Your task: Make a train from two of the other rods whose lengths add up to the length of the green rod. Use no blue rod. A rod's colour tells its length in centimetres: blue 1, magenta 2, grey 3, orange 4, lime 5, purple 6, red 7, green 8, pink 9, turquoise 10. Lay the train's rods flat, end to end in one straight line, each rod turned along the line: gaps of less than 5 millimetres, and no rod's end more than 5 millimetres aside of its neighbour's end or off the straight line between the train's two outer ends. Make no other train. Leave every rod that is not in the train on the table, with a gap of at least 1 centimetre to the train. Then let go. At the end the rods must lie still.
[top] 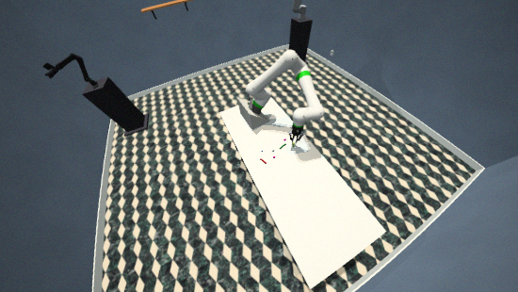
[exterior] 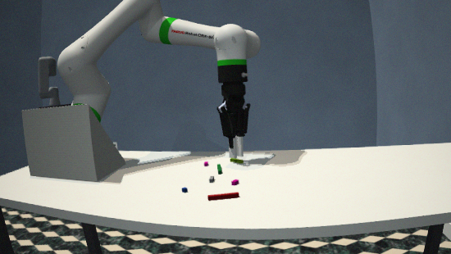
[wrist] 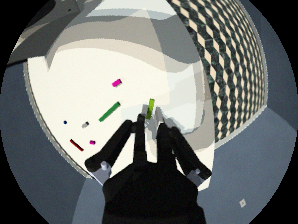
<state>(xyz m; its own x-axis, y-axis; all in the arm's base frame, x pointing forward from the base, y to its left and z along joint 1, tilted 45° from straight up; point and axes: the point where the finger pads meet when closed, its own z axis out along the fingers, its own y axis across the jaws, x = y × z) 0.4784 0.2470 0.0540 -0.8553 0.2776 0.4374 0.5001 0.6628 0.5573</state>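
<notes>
The green rod (exterior: 220, 169) lies flat on the white table and also shows in the wrist view (wrist: 109, 111). A lime rod (exterior: 237, 161) lies flat to its right, at the far side of the group. My gripper (exterior: 237, 153) points straight down right above the lime rod, its fingers narrowly open. In the wrist view the lime rod (wrist: 150, 107) shows in the gap at the fingertips. The rod rests on the table and is not lifted. A small grey rod (exterior: 211, 179) lies in front of the green rod.
A red rod (exterior: 223, 196) lies nearest the front edge. Two magenta rods (exterior: 206, 163) (exterior: 234, 182) and a blue rod (exterior: 184, 189) lie scattered around. The arm's grey base block (exterior: 61, 141) stands at the left of the table.
</notes>
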